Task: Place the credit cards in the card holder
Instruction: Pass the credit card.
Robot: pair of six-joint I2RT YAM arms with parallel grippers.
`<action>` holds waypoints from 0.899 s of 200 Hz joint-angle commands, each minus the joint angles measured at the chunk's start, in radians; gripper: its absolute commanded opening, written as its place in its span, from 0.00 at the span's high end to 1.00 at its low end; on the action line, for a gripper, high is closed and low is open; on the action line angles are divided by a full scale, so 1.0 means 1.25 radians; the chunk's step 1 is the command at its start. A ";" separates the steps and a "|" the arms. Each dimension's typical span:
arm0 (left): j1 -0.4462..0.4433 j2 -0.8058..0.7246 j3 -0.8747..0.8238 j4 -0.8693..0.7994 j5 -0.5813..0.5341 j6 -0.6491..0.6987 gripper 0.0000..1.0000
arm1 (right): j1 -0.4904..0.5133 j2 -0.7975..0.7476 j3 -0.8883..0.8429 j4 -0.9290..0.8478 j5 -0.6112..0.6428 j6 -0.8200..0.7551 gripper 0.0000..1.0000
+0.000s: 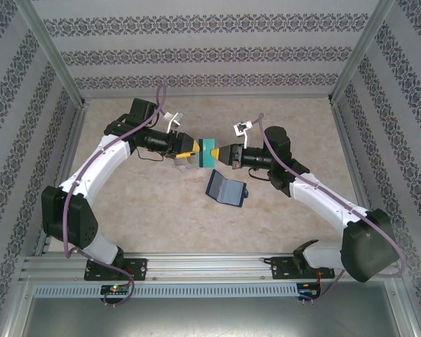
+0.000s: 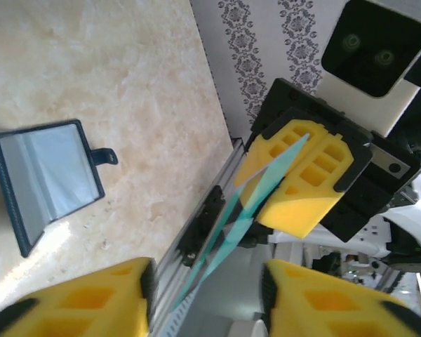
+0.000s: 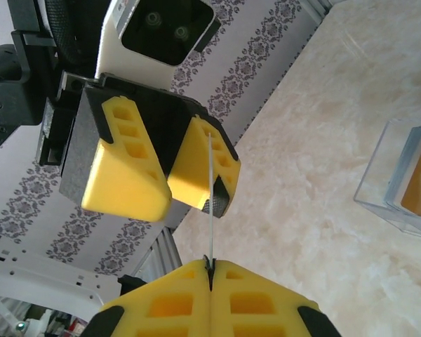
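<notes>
My right gripper (image 3: 210,265) is clenching one thin teal credit card (image 3: 210,182); my left gripper (image 2: 205,274) is hanging released around its edge. One open navy bifold card holder (image 1: 226,187) is lying on beige tabletop (image 1: 154,203), well apart from walls.

Table: pale beige top (image 1: 288,210) with a marbled pattern, closed in by patterned wall panels at the back and both sides, with an aluminium rail along its near edge.
Card holder: a dark navy bifold wallet (image 1: 226,188) (image 2: 45,179) lying open on the table near the middle, blue-grey inside facing up and small clasp tab sticking out from one edge. One leaf seems to tilt up off the surface.
Clear plastic box (image 3: 400,175): standing on the table, apart from the card holder.
</notes>
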 commanded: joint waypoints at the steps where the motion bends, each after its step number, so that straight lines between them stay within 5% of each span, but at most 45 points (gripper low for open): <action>1: -0.005 -0.039 -0.023 0.054 -0.041 -0.073 0.34 | -0.002 -0.044 -0.014 -0.047 0.044 -0.081 1.00; 25: 0.011 -0.055 -0.044 0.088 -0.071 -0.161 0.21 | 0.031 -0.092 -0.017 -0.159 0.200 -0.265 1.00; 73: 0.019 -0.038 -0.018 0.031 -0.121 -0.333 0.22 | 0.226 -0.157 -0.106 -0.167 0.712 -0.819 1.00; 117: 0.017 -0.009 -0.053 0.025 -0.118 -0.387 0.19 | 0.342 -0.144 -0.138 -0.082 0.862 -1.092 1.00; 145: 0.011 -0.001 -0.074 0.040 -0.129 -0.394 0.19 | 0.380 -0.111 -0.114 -0.067 0.951 -1.147 1.00; 180: 0.005 0.002 -0.087 0.074 -0.132 -0.437 0.24 | 0.393 -0.100 -0.114 -0.035 0.927 -1.091 1.00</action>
